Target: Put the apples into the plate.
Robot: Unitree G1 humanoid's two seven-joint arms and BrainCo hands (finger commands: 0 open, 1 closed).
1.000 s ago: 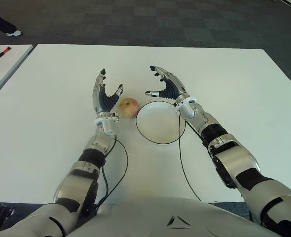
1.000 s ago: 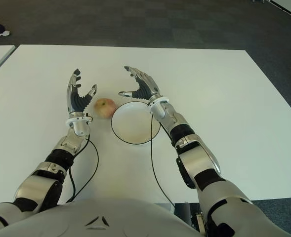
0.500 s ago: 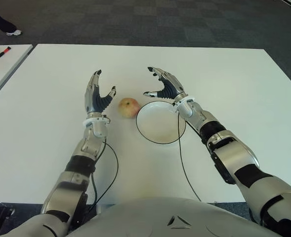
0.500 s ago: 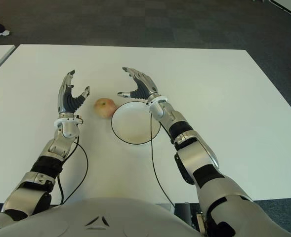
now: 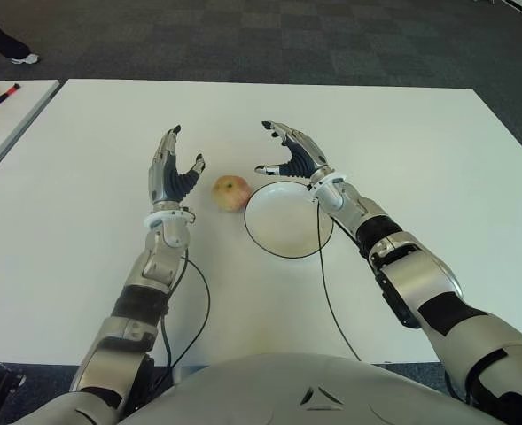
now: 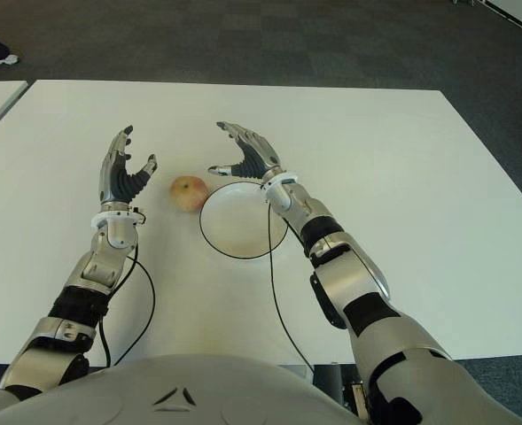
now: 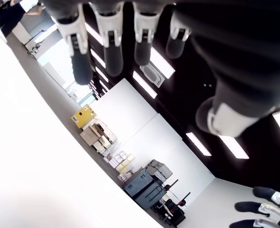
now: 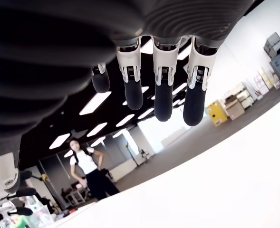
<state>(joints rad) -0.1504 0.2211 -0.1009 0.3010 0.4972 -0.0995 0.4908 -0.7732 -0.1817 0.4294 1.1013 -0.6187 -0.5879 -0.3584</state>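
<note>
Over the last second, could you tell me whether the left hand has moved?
Yes. The left hand has drawn away from the apple, toward the robot's left; the apple stays beside the plate.

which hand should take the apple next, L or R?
Left, probably. The apple lies on the table, outside the plate, between both open hands. The left hand faces it palm-first; the right hand hovers above the plate's far rim.

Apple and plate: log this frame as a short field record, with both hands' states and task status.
apple: one visible, on the white table, just left of the plate, outside it
plate: white, dark rim, nothing in it
left hand: open, raised left of the apple, holding nothing
right hand: open, at the plate's far rim, holding nothing
task status: apple not yet in plate
</note>
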